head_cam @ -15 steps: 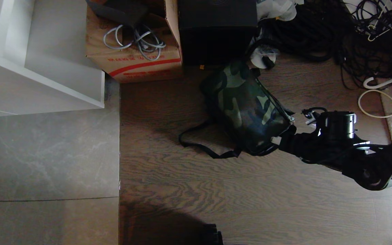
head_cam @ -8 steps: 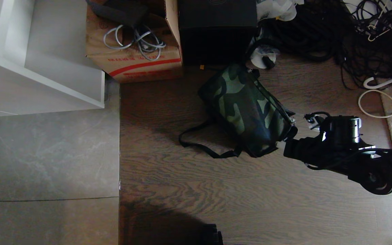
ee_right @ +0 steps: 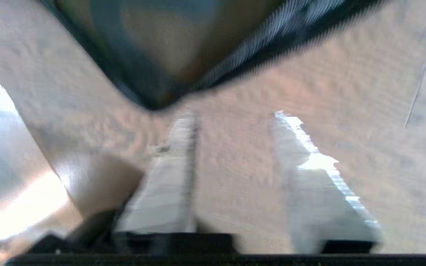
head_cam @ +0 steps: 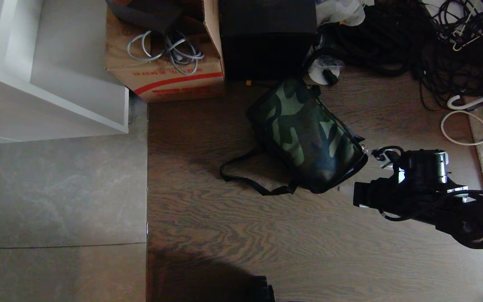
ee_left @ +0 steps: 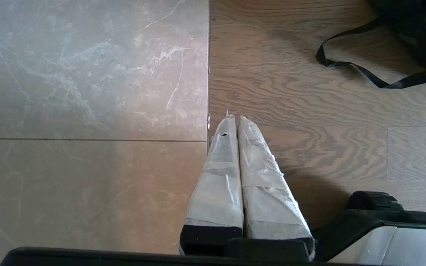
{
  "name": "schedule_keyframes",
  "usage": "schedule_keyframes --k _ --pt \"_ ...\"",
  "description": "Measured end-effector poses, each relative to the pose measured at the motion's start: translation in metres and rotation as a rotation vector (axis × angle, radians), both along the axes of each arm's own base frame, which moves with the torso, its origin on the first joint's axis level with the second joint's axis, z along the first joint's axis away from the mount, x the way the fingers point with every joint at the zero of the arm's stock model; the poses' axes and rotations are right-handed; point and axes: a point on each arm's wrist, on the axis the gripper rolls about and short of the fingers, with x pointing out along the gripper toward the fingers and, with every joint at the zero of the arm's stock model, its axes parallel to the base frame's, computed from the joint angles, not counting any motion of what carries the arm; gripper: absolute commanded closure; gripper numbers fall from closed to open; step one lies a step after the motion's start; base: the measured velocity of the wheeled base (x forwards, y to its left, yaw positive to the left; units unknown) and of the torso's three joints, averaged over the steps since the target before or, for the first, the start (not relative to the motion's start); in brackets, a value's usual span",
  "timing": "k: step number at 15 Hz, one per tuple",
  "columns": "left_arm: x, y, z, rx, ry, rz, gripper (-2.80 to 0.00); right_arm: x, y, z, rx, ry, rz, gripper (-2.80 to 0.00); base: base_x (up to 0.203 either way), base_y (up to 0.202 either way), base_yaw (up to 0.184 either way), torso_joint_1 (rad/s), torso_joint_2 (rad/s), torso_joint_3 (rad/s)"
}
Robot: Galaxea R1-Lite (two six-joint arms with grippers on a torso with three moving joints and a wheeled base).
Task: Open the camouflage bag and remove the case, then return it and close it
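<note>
One bag: I see the camouflage bag (head_cam: 306, 136) lying on the wood floor (head_cam: 266, 235), zipped-looking and lumpy, slanting from the far boxes toward my right arm.
Bag strap: the black shoulder strap (head_cam: 247, 178) trails in a loop off the bag's left side; I see it in the left wrist view too (ee_left: 353, 68).
Case: I cannot see it in any view.
Right gripper: the right gripper (ee_right: 235, 147) sits low over the floor just beside the bag's near right corner; its two taped fingers (ee_right: 172, 177) stand apart with bare floor between them, gripping nothing. In the head view I find it at the end of the dark arm (head_cam: 350, 191), not touching the bag as far as I can tell.
Left gripper: the left gripper (ee_left: 237, 122) hangs parked over the seam between the grey tile (ee_left: 87, 111) and the wood, taped fingers pressed together, empty.
Writing: the brown cardboard box (head_cam: 164, 63) carries a red stripe and red printed characters on its front, too small for me to read; grey cables (head_cam: 170, 48) rest on it.
Neighbours: a taller plain black box (head_cam: 266, 37) stands just beyond the bag; a tangle of black cords (head_cam: 392, 42) lies to the far right; a white shelf unit (head_cam: 48, 84) stands at the far left.
</note>
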Motion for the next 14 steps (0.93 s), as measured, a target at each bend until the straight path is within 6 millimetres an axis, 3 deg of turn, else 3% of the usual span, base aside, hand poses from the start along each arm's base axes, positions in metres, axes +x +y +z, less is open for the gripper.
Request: schedule_keyframes --k 7,8,10,14 --pt "0.0 0.0 0.0 0.0 0.0 0.0 0.0 -0.02 -0.003 0.011 0.049 0.025 0.042 -2.8 0.0 0.0 0.0 0.0 0.0 0.0" --pt "0.0 0.0 0.0 0.0 0.0 0.0 0.0 -0.027 -0.004 0.014 0.077 0.035 0.057 0.0 0.0 0.0 0.0 0.0 0.0 0.0" --pt "0.0 0.0 0.0 0.001 0.0 0.0 0.0 -0.046 -0.006 0.019 0.121 0.059 0.094 0.0 0.0 0.0 0.0 0.0 0.0 0.0" --pt "0.0 0.0 0.0 0.0 0.0 0.0 0.0 -0.104 -0.015 0.031 0.177 0.12 0.167 0.0 0.0 0.0 0.0 0.0 0.0 0.0"
